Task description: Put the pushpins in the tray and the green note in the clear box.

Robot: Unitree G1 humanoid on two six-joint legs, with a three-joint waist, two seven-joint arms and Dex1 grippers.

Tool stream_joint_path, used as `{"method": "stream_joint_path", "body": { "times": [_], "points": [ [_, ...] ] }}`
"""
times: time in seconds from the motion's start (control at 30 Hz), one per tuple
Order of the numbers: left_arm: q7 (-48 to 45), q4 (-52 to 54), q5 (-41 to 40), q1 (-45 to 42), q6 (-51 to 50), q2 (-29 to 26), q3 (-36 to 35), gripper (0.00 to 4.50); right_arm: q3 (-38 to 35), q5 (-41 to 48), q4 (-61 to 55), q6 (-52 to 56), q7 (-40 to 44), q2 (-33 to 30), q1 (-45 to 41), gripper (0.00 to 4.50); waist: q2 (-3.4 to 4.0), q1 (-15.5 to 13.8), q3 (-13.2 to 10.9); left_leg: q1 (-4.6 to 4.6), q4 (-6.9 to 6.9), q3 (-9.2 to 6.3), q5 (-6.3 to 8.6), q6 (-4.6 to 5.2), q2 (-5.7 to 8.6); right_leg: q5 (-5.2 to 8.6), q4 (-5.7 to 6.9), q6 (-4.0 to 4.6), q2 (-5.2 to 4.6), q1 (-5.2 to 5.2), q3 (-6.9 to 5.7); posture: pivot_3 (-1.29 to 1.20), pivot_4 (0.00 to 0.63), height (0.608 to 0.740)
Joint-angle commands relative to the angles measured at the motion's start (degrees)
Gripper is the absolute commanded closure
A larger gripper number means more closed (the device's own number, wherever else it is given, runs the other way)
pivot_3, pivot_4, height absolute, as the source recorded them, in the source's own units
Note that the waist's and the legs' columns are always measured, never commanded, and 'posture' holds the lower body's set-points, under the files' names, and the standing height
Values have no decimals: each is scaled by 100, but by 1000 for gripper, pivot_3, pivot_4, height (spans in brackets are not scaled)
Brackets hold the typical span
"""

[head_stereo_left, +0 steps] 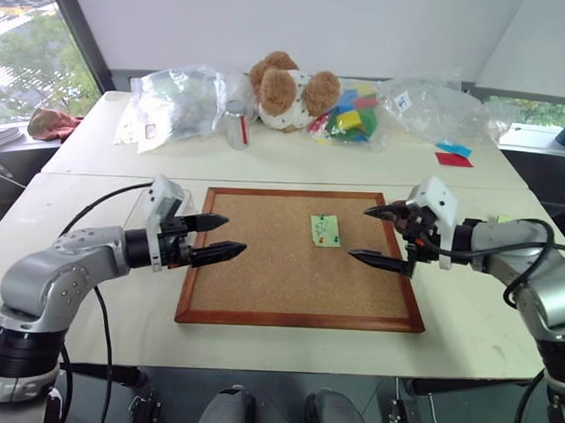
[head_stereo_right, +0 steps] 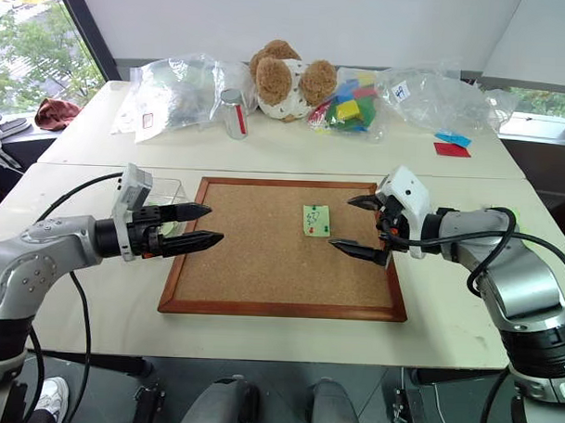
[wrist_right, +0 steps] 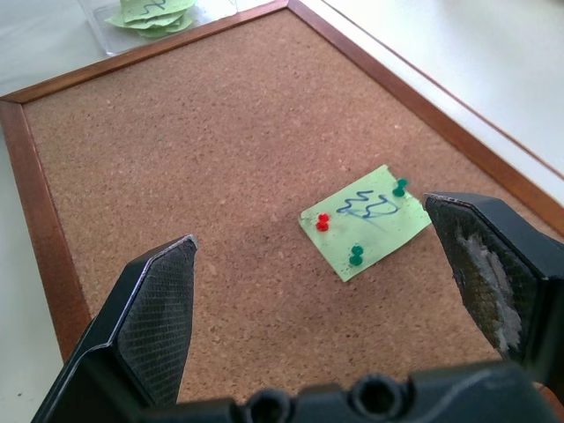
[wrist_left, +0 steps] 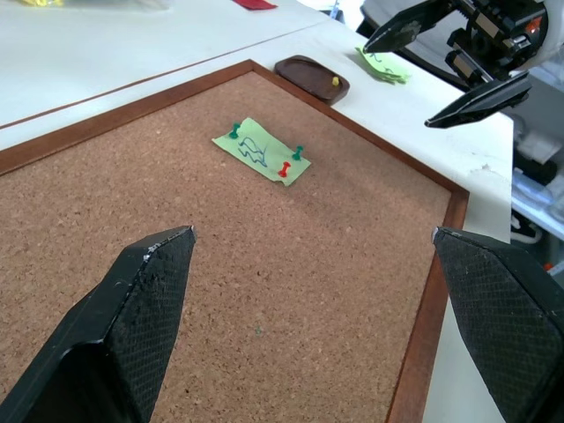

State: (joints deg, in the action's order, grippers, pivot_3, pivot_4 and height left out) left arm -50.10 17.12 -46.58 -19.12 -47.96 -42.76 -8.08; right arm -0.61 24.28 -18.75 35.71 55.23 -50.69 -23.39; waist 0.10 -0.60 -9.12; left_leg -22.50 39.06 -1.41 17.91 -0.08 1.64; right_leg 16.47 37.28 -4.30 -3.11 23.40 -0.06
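The green note [head_stereo_left: 325,230] lies on the corkboard [head_stereo_left: 261,285], right of centre, held by three pushpins: a red one [wrist_right: 322,220] and two green ones [wrist_right: 355,256] [wrist_right: 399,187]. Just past the board's right edge sits the dark brown tray [wrist_left: 311,77] with a yellow pushpin [wrist_left: 335,81] in it. The clear box [wrist_right: 150,13], holding other green notes, stands off the board's left edge. My left gripper [head_stereo_right: 212,223] hovers open over the board's left edge, pointing at the note. My right gripper [head_stereo_right: 342,223] hovers open just right of the note, nothing between its fingers.
Another green note [wrist_left: 383,63] lies on the table beyond the tray. At the back of the table are a teddy bear [head_stereo_left: 287,89], crinkled plastic bags [head_stereo_left: 175,101], a can [head_stereo_left: 236,124], coloured blocks [head_stereo_left: 349,116], and blue and red cards [head_stereo_left: 453,154].
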Motion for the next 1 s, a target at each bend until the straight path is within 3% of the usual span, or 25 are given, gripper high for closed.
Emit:
{"method": "stream_joint_path", "body": {
  "times": [0.03,0.47,0.97,1.0],
  "points": [
    [-22,136,47,8,229,-22,-211,71,-51,-12,-53,-106,43,-15,-128,0,0,0,0,0,0,0,0,0,0,0,0,0,0,0,0,0,150,740],
    [139,137,72,-4,282,134,-72,71,-72,-52,-69,-95,14,34,-62,0,0,0,0,0,1,0,1,1,0,0,0,0,0,-1,0,0,150,740],
    [446,88,1251,134,1180,781,798,71,4,-132,-77,-125,-95,168,-74,0,0,-3,0,0,1,1,0,-1,0,0,0,0,0,-1,0,0,150,740],
    [510,24,1358,143,1265,864,864,602,12,-139,-81,-123,-107,183,-77,0,0,-4,0,0,1,1,0,-1,0,0,0,0,0,-1,0,0,150,740]
  ]
}}
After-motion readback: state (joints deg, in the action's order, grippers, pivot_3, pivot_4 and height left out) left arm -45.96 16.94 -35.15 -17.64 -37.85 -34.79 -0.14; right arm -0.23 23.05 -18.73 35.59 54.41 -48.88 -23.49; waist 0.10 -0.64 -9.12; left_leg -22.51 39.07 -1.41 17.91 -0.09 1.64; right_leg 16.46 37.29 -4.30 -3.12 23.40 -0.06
